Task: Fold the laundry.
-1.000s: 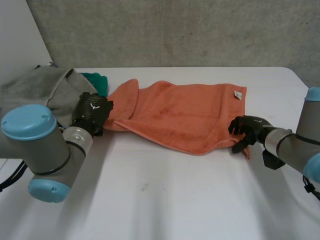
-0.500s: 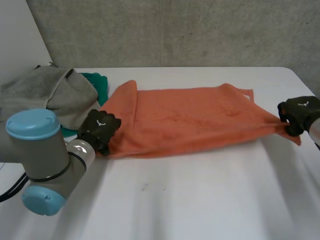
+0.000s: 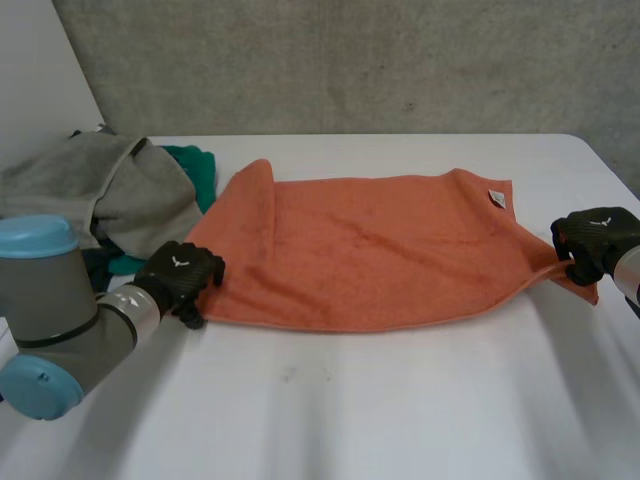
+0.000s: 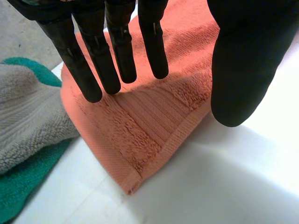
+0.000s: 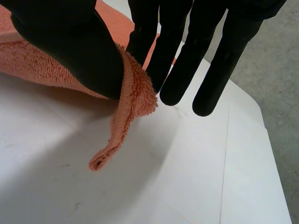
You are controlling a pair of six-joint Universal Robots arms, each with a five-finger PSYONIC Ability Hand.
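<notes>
An orange towel (image 3: pixel 370 250) lies spread across the white table (image 3: pixel 400 400), with its left edge folded up in a ridge. My left hand (image 3: pixel 180 280) is at the towel's near left corner. In the left wrist view its fingers (image 4: pixel 117 51) are straight and apart from the thumb, hovering open over the flat corner of the towel (image 4: pixel 149 126). My right hand (image 3: pixel 590 238) is at the towel's near right corner. There the thumb (image 5: pixel 70 42) and fingers pinch the corner of the towel (image 5: pixel 135 93), and a short tail hangs down to the table.
A grey cloth (image 3: pixel 110 190) is heaped at the back left with a green cloth (image 3: pixel 195 165) under it, close to my left hand. Both also lie beside the towel corner in the left wrist view, grey (image 4: pixel 28 126) over green (image 4: pixel 28 186). The table's right edge runs near my right hand.
My right hand shut on the right corner and drew it to the right, stretching the towel flat. My left hand let go of the left corner and moved down toward the table.
</notes>
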